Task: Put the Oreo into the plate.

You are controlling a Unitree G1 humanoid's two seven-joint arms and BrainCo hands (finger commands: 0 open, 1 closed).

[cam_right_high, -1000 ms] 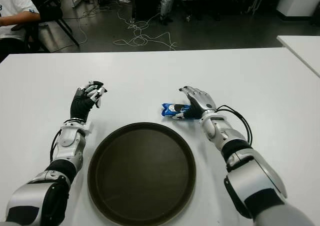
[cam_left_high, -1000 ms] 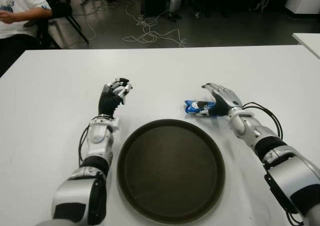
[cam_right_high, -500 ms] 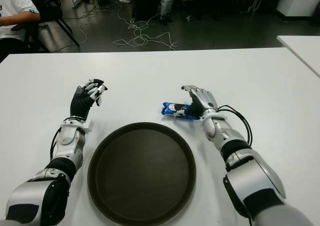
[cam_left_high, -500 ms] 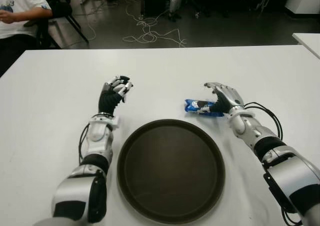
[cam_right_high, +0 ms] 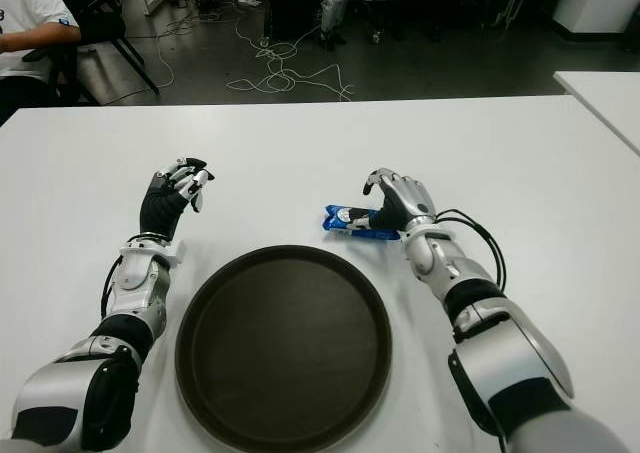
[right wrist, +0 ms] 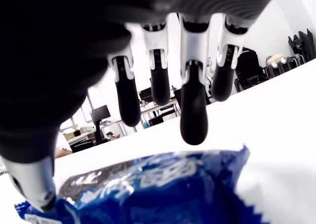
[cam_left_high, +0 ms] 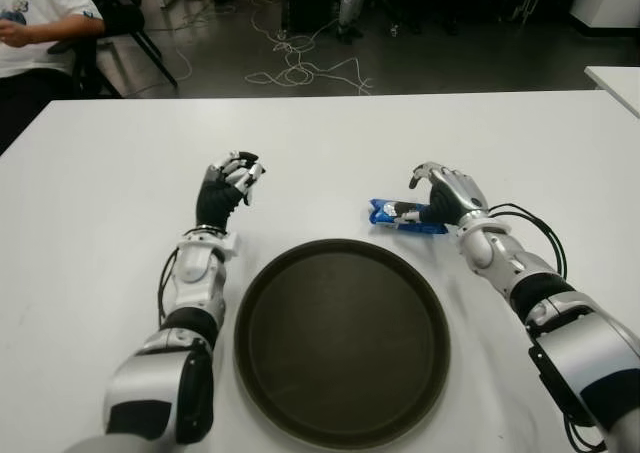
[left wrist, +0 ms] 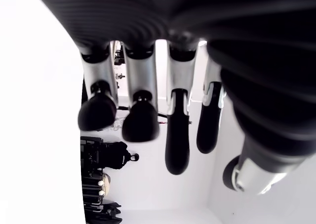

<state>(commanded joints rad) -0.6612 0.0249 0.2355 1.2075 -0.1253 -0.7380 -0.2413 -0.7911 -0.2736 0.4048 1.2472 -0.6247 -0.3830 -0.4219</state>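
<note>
Right hand: I have my right hand (cam_left_high: 447, 195) arched over the right end of the Oreo pack (cam_left_high: 404, 216), fingers (right wrist: 193, 116) curled down above the wrapper with a gap under them, thumb low at its side. Nothing is clamped yet; I judge it a closing grasp, not a hold.

Oreo pack: blue wrapper lying flat on the white table (cam_left_high: 100, 193), just beyond the far right rim of the plate (cam_left_high: 341, 339), apart from it and lengthwise across my view. That lie suits a pinch across its narrow width.

Plate: dark, round, nothing in it, near me between the two arms. The carry should be short, towards me and to the left.

Left hand: my left hand (cam_left_high: 226, 190) shows to the left of the plate's far edge, fingers loosely bent, holding nothing. I see no use for it here, so it is kept out of the way.

Next move, as I judge it: bring fingers and thumb together on the wrapper before lifting; a slack foil pack may slip or crumple.

Background: a seated person (cam_left_high: 35, 23) at the far left, cables (cam_left_high: 300, 63) on the floor beyond the table.
</note>
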